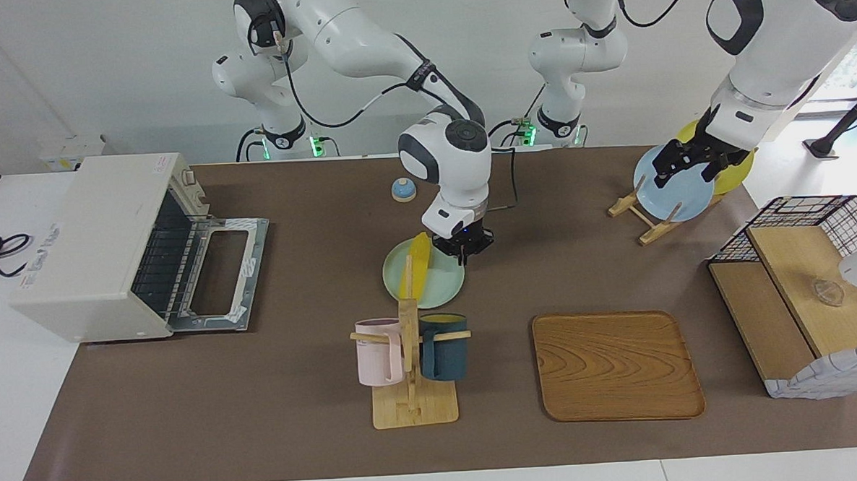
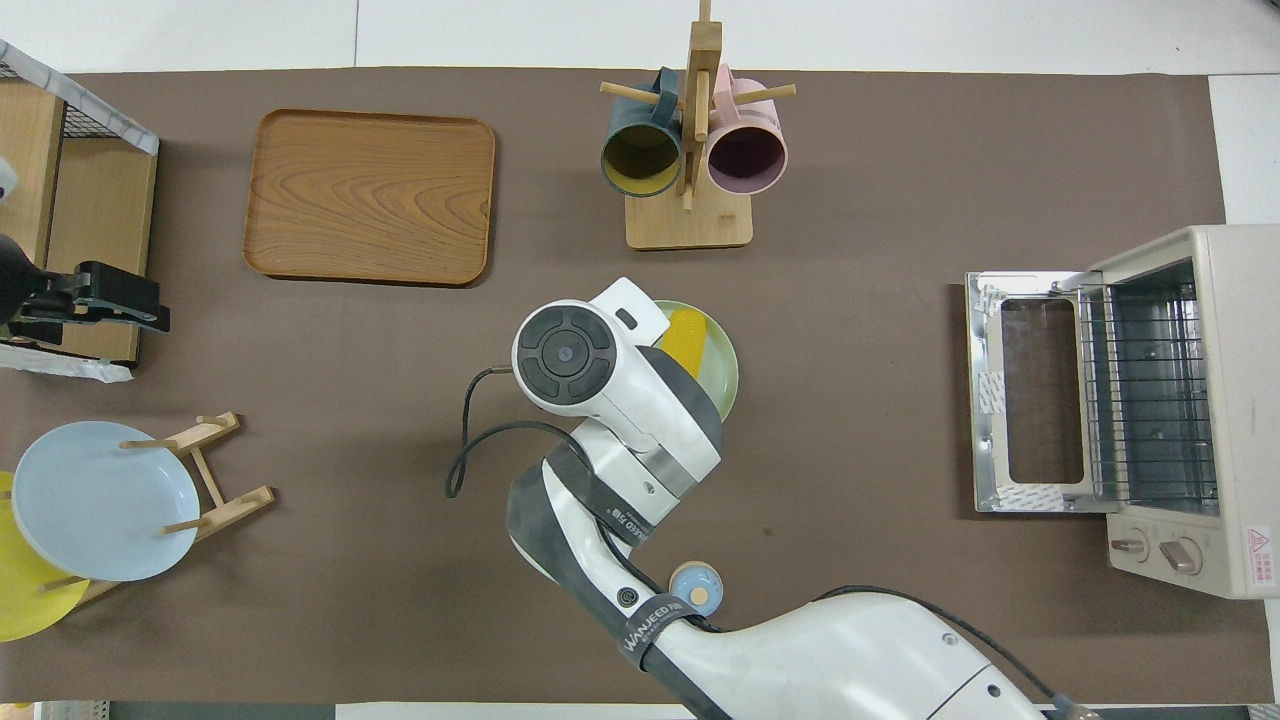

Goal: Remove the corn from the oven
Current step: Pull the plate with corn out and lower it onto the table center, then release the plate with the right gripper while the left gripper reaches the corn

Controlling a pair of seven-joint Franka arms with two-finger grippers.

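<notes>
The cream-white oven stands at the right arm's end of the table with its door dropped open. Its wire rack looks bare; the oven also shows in the overhead view. The yellow corn lies on a pale green plate at mid-table, also seen from overhead. My right gripper hangs just over the plate beside the corn, nearly closed and apart from it. My left gripper waits raised by the plate rack, open and empty.
A mug tree with a pink and a dark blue mug stands farther from the robots than the plate. A wooden tray lies beside it. A plate rack with a blue plate, a wire-and-wood basket box and a small blue dome are also here.
</notes>
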